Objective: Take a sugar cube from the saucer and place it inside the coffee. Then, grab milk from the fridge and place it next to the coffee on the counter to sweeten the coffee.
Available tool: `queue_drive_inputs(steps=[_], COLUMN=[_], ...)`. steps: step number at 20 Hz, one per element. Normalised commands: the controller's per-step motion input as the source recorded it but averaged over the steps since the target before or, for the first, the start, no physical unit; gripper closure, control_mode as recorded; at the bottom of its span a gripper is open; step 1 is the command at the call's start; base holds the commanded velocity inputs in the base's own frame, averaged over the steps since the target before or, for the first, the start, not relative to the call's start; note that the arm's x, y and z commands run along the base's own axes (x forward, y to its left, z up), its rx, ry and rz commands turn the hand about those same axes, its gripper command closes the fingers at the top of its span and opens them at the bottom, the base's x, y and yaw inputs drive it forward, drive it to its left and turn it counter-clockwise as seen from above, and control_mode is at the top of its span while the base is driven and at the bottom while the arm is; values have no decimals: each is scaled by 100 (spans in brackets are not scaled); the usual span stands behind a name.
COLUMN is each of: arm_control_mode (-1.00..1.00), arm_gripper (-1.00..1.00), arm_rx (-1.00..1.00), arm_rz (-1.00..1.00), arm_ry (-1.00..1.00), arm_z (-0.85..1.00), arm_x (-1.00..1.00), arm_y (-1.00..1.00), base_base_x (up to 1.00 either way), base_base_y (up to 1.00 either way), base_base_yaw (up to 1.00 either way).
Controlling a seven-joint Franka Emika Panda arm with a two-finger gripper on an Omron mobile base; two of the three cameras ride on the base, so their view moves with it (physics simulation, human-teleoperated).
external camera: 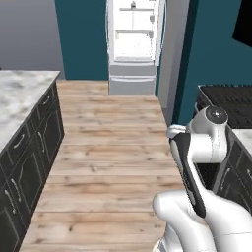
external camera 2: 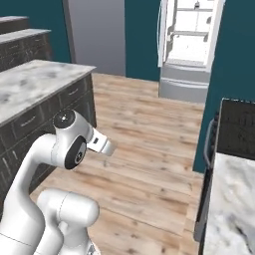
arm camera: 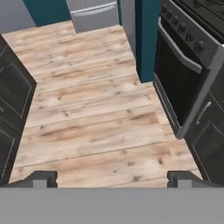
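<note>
Ahead, straight down the aisle from the gripper (arm camera: 112, 178): the fridge (external camera: 134, 47), door open, white shelves showing, well apart across bare plank floor (external camera: 108, 162). Spread wide, holding nothing (fingertips far apart in the hand view). No milk discernible on those shelves. Flanking the way: counter (external camera 2: 35, 84) on the left, black oven (arm camera: 186, 74) on the right.

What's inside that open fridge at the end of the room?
The fridge shows white shelves, with a small dark item on the top one. No milk carton is discernible from here; the lower drawers are shut.
</note>
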Motion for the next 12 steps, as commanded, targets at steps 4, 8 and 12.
queue_drive_inputs(steps=[4, 8, 12], arm_control_mode=[100, 100, 100], arm_gripper=[-100, -100, -100], arm_rx=[0, 0, 0], arm_rz=[0, 0, 0], arm_ry=[0, 0, 0], arm_z=[0, 0, 0], arm_x=[0, 0, 0], arm_y=[0, 0, 0], base_base_x=[100, 100, 100], base_base_y=[0, 0, 1], base_base_yaw=[1, 1, 0])
